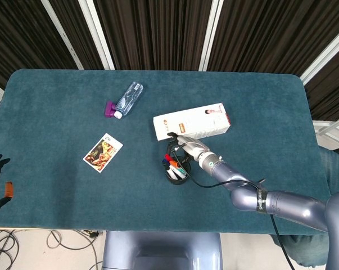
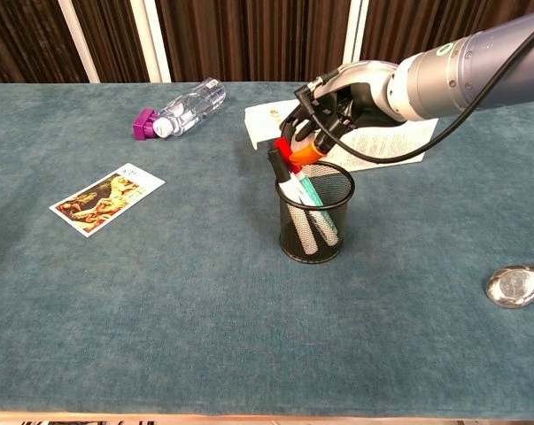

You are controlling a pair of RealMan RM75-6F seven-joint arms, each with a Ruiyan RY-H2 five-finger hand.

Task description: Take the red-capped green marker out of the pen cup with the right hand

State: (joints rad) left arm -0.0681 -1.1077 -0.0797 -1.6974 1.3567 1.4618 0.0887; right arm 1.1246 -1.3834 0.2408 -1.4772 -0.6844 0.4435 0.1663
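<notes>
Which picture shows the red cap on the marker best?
The chest view: the red cap pokes above the pen cup rim, beside the right hand. In the head view it is a tiny red speck seen from above.

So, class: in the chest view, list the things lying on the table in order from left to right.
Picture card → purple block → white-capped bottle → mesh pen cup → round metal object at the right edge.
</notes>
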